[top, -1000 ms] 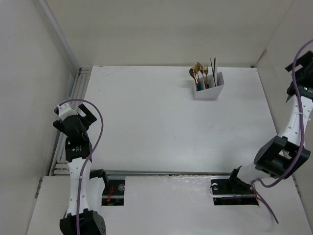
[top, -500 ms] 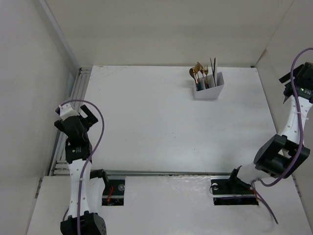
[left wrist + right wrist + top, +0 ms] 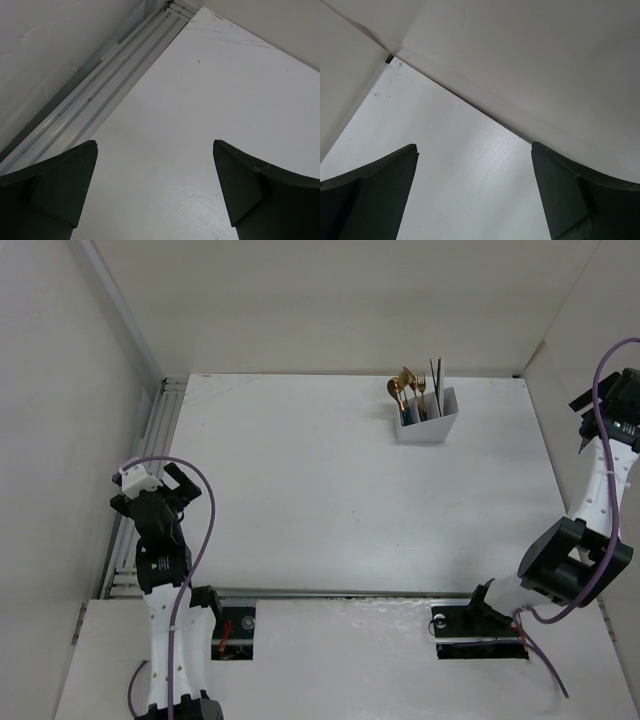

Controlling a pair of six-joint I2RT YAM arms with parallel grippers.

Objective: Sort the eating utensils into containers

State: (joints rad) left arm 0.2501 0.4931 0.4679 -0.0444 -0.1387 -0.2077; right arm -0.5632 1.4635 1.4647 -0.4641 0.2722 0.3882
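The white divided box (image 3: pixel 427 423) stands at the far middle-right of the table. Gold-headed spoons and forks (image 3: pixel 408 388) with teal handles and thin dark chopsticks (image 3: pixel 436 380) stand upright in it. My left gripper (image 3: pixel 158 484) is open and empty at the table's left edge, far from the box. In the left wrist view its fingers (image 3: pixel 60 180) frame bare table. My right gripper (image 3: pixel 600 405) is open and empty at the far right edge, by the right wall. Its fingers (image 3: pixel 570 185) frame bare table and wall. No utensil shows in either wrist view.
A metal rail (image 3: pixel 150 460) runs along the table's left edge and shows in the left wrist view (image 3: pixel 100 90). White walls enclose the back and both sides. Purple cables (image 3: pixel 195 530) loop off both arms. Two cut-outs (image 3: pixel 478 628) sit by the arm bases.
My left gripper has barely moved by the left rail. My right gripper has shifted slightly nearer. The box and utensils have not moved.
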